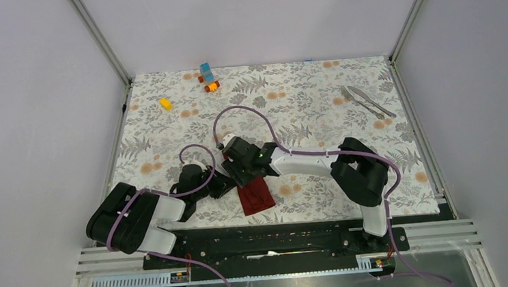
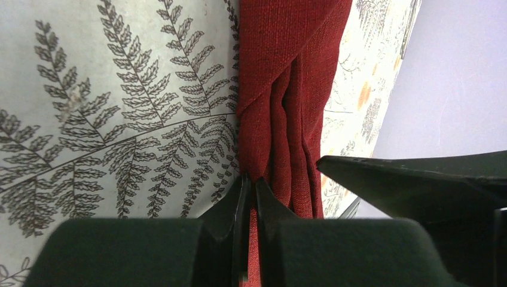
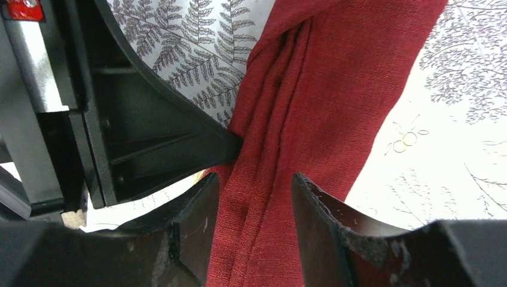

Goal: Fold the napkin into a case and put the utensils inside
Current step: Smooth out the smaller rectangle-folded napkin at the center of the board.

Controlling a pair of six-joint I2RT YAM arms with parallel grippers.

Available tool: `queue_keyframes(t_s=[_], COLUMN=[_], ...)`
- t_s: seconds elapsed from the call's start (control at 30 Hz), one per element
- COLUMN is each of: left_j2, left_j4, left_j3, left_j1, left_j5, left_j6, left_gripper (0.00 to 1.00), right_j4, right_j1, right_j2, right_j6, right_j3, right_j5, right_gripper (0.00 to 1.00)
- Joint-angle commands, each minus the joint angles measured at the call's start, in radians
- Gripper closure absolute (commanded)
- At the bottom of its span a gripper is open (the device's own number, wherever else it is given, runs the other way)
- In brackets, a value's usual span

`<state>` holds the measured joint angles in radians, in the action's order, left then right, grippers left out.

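The dark red napkin (image 1: 255, 197) lies bunched into a narrow folded strip on the mat near the front edge, between the two arms. My left gripper (image 1: 221, 182) is at its left edge. In the left wrist view the jaws (image 2: 251, 185) are shut on a fold of the napkin (image 2: 287, 89). My right gripper (image 1: 243, 175) is over the strip's far end. In the right wrist view its jaws (image 3: 256, 185) stand apart astride the napkin (image 3: 311, 119). The silver fork and knife (image 1: 366, 100) lie side by side at the far right.
A fern-patterned mat (image 1: 302, 98) covers the table. A yellow block (image 1: 165, 103) and a blue and orange block cluster (image 1: 208, 77) sit at the far left. Grey walls enclose the table. The left gripper's finger (image 3: 161, 143) touches the napkin's edge.
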<state>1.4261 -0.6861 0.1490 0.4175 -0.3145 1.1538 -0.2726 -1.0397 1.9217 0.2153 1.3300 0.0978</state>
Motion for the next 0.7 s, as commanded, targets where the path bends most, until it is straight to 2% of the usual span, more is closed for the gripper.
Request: queue_keyframes(t_s=[0.0,0.23,0.47,0.67], left_j2=[0.028,0.005,0.017,0.023], left_j4=[0.011,-0.012,-0.072,-0.119], left_j3=[-0.033,-0.056,-0.074,-0.089], left_j1=[0.006,0.005,0.007,0.015], left_j5=[0.034,0.05,0.058,0.077], left_j6=[-0.002,0.011,0.027,0.05], left_gripper=[0.93,0.96,1.0,1.0], right_j4=[-0.002,0.015,0.023,0.085], right_j1=[-0.016,-0.016,-0.015,-0.002], right_j2=[0.026,0.026,-0.001,-0.004], right_j6=[0.029,0.083,0.159,0.319], right_j3=[0.016,-0.003,0.01,0.016], right_j5=[0.035,0.064,0.031,-0.073], right_gripper=[0.47,0.58,0.99,1.0])
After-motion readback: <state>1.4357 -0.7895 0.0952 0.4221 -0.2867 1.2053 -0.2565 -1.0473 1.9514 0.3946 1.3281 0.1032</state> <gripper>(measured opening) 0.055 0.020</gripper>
